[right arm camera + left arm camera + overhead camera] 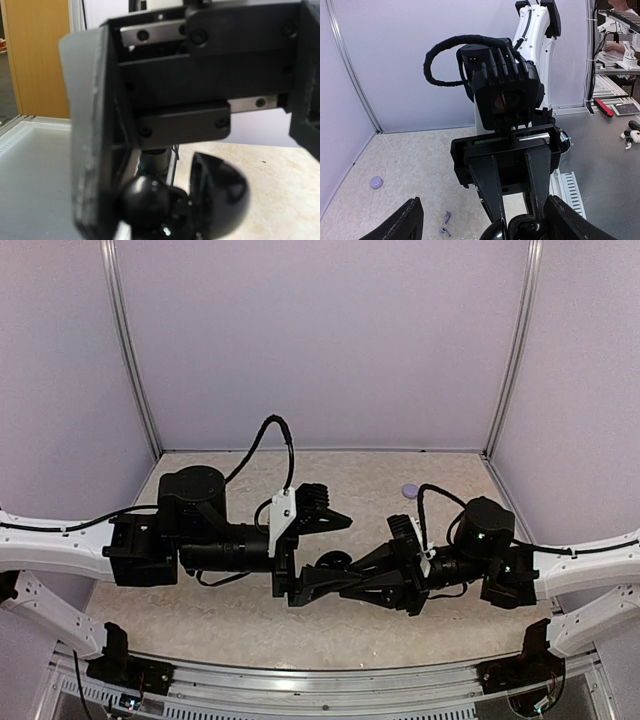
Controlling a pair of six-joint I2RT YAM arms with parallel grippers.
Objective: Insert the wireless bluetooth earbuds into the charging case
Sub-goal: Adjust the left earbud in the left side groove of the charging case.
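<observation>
A small purple disc lies on the table at the back right, clear of both arms; it also shows in the left wrist view (376,182). Two earbuds (447,216) (444,231) lie side by side on the table in the left wrist view and are hidden under the arms in the top view. My right gripper (345,573) reaches left, and its fingers (492,187) close on the glossy black round charging case (520,229). My left gripper (335,548) is wide open around that object, its fingers (402,225) apart from it.
Pale walls with metal corner posts (135,360) enclose the marbled table (200,620) on three sides. The right arm (535,45) stretches out to the right behind its gripper. A ribbed rail (567,192) runs along the near table edge.
</observation>
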